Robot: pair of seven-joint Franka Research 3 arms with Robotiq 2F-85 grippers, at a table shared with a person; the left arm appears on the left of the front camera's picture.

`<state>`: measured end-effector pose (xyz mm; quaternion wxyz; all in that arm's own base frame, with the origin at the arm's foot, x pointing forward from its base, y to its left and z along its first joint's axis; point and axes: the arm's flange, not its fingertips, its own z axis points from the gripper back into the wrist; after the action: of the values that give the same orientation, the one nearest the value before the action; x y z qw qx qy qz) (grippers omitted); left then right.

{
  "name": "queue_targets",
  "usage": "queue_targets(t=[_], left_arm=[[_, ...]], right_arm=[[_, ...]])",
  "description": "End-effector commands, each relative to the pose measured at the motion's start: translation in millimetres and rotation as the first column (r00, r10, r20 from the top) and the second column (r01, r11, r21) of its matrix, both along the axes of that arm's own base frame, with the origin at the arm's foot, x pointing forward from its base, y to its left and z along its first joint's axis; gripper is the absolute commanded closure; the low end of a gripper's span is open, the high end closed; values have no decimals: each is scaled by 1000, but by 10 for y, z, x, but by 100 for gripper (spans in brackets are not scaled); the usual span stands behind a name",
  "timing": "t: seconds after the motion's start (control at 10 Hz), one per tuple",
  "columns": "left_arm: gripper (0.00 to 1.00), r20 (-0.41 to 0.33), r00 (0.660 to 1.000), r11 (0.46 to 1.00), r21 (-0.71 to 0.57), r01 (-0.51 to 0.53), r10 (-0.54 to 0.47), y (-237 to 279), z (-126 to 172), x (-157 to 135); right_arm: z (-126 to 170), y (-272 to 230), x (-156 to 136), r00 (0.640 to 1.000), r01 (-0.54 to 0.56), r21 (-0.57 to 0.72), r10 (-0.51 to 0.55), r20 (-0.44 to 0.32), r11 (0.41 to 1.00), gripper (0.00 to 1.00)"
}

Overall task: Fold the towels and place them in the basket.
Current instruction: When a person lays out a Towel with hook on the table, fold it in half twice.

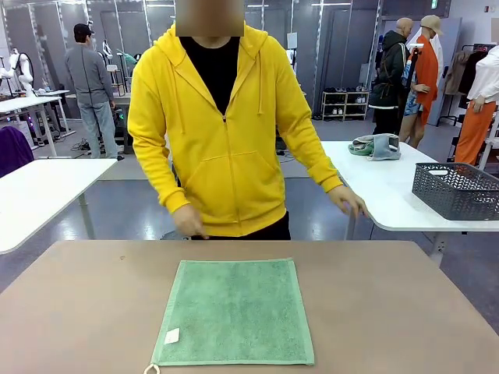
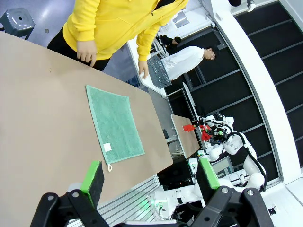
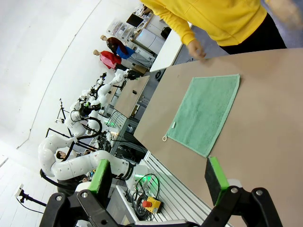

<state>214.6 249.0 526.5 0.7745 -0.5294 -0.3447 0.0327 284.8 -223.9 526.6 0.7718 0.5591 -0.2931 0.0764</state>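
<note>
While flat, one mint towel; one basket.

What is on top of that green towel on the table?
Nothing rests on the mint green towel; only its own white tag shows near one corner. It lies spread flat on the brown table, whose surface beneath is covered.

INVENTORY, my station.
- Towels spread flat: 1, mint green towel. White tag on it: 1. Corner loop: 1.
- Crumpled cloth heap: 1; number of pieces unclear.
- Basket, dark grey mesh: 1.
- Tables: 1 brown table; 2 white, left white table and right white table.
- Person opposite me: 1. Hands: 2, one hand, other hand.
- My grippers: 2, left gripper, right gripper. Green-padded fingers: 2 each.
</note>
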Motion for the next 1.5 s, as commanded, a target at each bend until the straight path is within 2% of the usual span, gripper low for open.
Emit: queue_targets(t=[0.0, 0.8, 0.9, 1.1, 1.2, 1.3, 1.4], left_arm=[[0, 16, 1000, 1000, -1, 9, -9, 16, 36, 5], [0, 0, 1000, 1000, 0, 0, 0, 0, 0, 0], [0, 32, 998, 993, 112, 44, -48, -116, 148, -34], [0, 57, 997, 942, 335, 35, -58, -398, 502, -56], [0, 69, 992, 897, 438, 65, -106, -593, 669, -35], [0, 83, 986, 847, 526, 82, -147, -783, 793, -11], [0, 101, 978, 785, 614, 85, -185, -976, 907, 4]], right_arm=[[7, -11, -6, 1000, -7, 2, 7, 14, 1000, 0], [0, 0, 0, 1000, 0, 0, 0, 0, 1000, 0], [141, 94, -40, 997, -55, -105, 59, 40, 993, 0], [517, 337, -120, 978, -131, -294, 173, 121, 947, 0], [682, 523, -101, 960, -162, -391, 236, 150, 906, 0], [768, 690, -53, 947, -134, -523, 264, 181, 841, 0], [862, 875, -27, 924, -155, -590, 327, 197, 793, 0]])
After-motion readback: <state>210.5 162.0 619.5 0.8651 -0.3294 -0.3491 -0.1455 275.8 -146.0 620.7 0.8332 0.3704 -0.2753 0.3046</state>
